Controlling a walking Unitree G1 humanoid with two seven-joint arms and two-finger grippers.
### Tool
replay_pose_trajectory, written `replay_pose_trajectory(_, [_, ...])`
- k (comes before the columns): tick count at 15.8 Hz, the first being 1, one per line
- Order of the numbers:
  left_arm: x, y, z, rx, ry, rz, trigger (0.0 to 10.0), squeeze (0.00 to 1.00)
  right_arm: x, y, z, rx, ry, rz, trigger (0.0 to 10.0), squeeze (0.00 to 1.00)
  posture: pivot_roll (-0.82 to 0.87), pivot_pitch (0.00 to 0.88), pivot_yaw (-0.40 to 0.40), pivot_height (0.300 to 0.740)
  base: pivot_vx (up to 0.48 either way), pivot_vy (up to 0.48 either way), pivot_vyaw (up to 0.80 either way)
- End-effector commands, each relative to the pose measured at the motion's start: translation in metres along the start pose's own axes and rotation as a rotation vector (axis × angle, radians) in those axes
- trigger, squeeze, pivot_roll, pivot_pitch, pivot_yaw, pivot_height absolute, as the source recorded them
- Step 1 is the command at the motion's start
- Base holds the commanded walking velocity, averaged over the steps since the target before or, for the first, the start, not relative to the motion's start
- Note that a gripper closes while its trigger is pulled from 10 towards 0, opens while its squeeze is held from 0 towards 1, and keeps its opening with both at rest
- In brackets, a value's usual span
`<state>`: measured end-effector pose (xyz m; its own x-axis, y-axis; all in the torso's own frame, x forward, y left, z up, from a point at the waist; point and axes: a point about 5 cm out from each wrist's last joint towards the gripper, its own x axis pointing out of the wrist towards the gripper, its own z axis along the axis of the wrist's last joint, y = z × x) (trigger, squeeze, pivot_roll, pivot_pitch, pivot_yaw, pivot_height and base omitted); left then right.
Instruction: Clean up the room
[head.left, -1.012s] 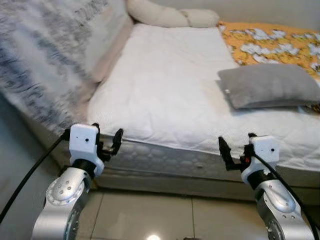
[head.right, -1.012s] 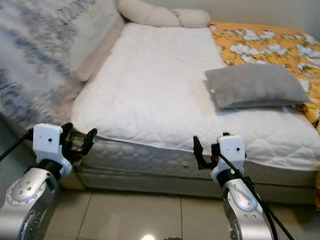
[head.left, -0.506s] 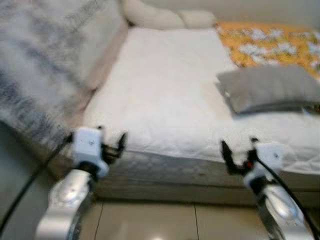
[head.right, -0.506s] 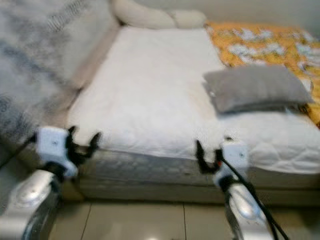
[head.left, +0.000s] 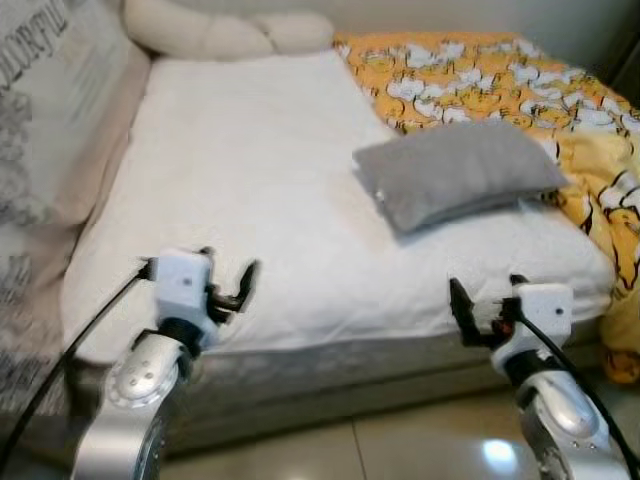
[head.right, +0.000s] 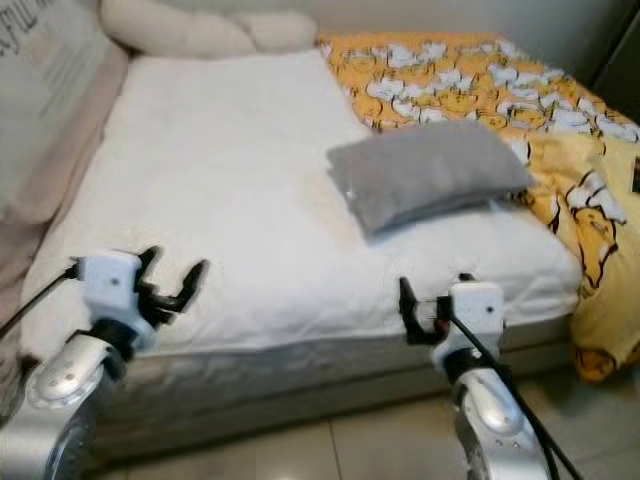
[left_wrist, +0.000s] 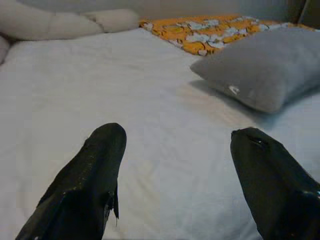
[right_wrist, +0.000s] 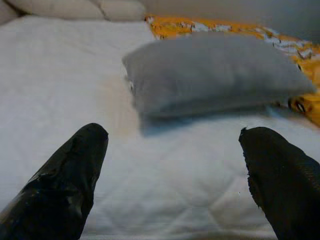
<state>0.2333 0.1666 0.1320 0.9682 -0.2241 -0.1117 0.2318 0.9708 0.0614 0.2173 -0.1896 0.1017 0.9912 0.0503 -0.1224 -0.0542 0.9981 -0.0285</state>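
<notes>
A grey pillow (head.left: 458, 170) lies on the right half of the white bed (head.left: 230, 190), its far edge against a yellow cartoon-print blanket (head.left: 480, 75). My left gripper (head.left: 228, 281) hovers open at the bed's near edge on the left, with nothing between its fingers. On the right my right gripper (head.left: 486, 300) is also open and empty, just in front of the mattress edge. The left wrist view has the grey pillow (left_wrist: 265, 67) some way beyond the fingers; in the right wrist view the pillow (right_wrist: 215, 72) lies straight ahead, a short stretch of sheet away.
Cream bolster pillows (head.left: 225, 35) lie across the head of the bed. A patterned grey-and-beige cover (head.left: 40, 170) hangs along the left side. The yellow blanket drapes over the bed's right corner toward the tiled floor (head.left: 400, 445).
The camera has swung right: the bed and pillow shifted left in view and more of the yellow blanket shows. Both grippers stay open at the bed's edge.
</notes>
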Motion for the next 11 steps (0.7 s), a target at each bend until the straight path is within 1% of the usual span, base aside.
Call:
replay_pose_trajectory(1, [-0.0024,0.0088,0.0016,0.014,-0.005,0.032,10.0,0.0,0.0034,0.0082,0.0054,0.012,-0.031,0.031,10.0,0.0,0.06,0.0,-0.019,0.74,0.319,0.0,0.0])
replay_pose_trajectory(4, [-0.0018,0.0102,0.0011,0.003,-0.007,0.04,10.0,0.0,0.0048,0.011,0.0057,0.017,-0.04,0.046,10.0,0.0,0.06,0.0,-0.018,0.74,0.319,0.0,0.0])
replay_pose_trajectory(11, [-0.0004,0.0113,0.0006,-0.005,-0.009,0.045,10.0,0.0,0.0075,0.0112,0.0068,0.011,-0.037,0.06,10.0,0.0,0.06,0.0,-0.02,0.74,0.319,0.0,0.0])
